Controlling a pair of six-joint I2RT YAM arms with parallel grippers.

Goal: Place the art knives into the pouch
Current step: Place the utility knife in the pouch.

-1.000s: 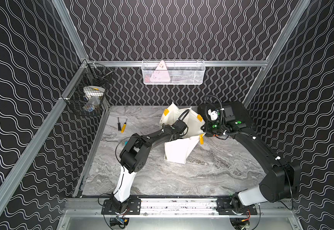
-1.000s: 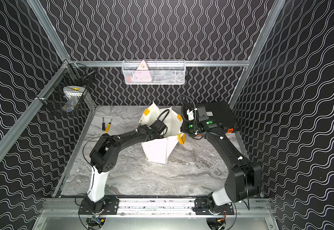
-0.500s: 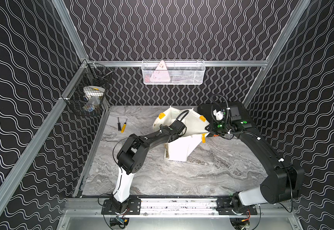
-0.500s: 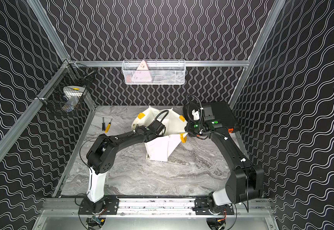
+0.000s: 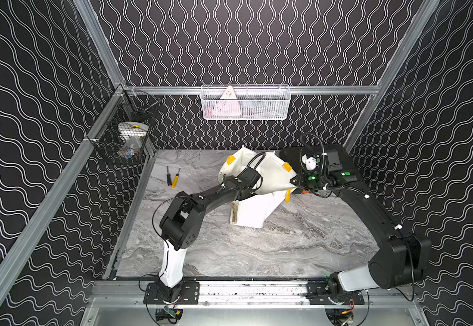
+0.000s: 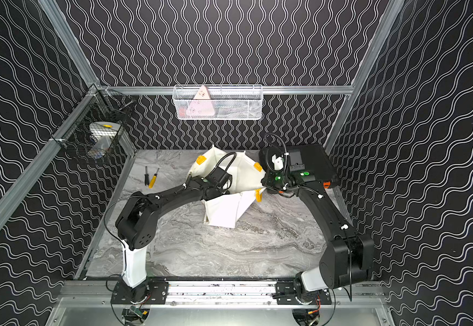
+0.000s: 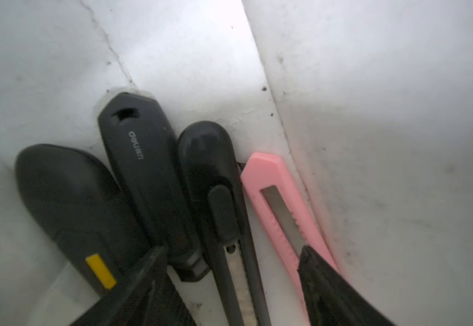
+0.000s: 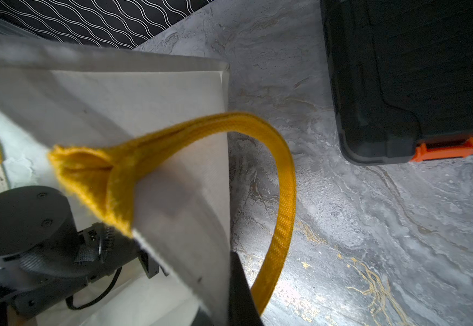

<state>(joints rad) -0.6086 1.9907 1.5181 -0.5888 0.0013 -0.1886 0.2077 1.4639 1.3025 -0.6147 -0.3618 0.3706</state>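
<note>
Black-bodied art knife (image 7: pixel 224 214), slide lock on its back: lies at the bottom of the pouch (image 5: pixel 275 175), between a black "deli" cutter (image 7: pixel 147 180) and a pink snap-off cutter (image 7: pixel 283 209), touching or nearly touching both. A rounded black tool with a yellow tab (image 7: pixel 71 209) lies beyond the deli cutter.

Left pincer (image 7: pixel 231 271): deep inside the pouch, jaws spread to either side of the knife, gripping nothing.

Right pincer (image 8: pixel 227 285): clamped on the pouch's white fabric rim beside the yellow loop handle (image 8: pixel 280 203), holding the mouth open.

Step, by judgement: release made; placing looks done. Next move calls for lifting the left arm straight out without snagging fabric, then freeing the rim.

Marble surface (image 5: pixel 258 248): black hard case (image 5: pixel 345 161) just beside the pouch; two screwdrivers (image 5: pixel 172 177) close together.
</note>
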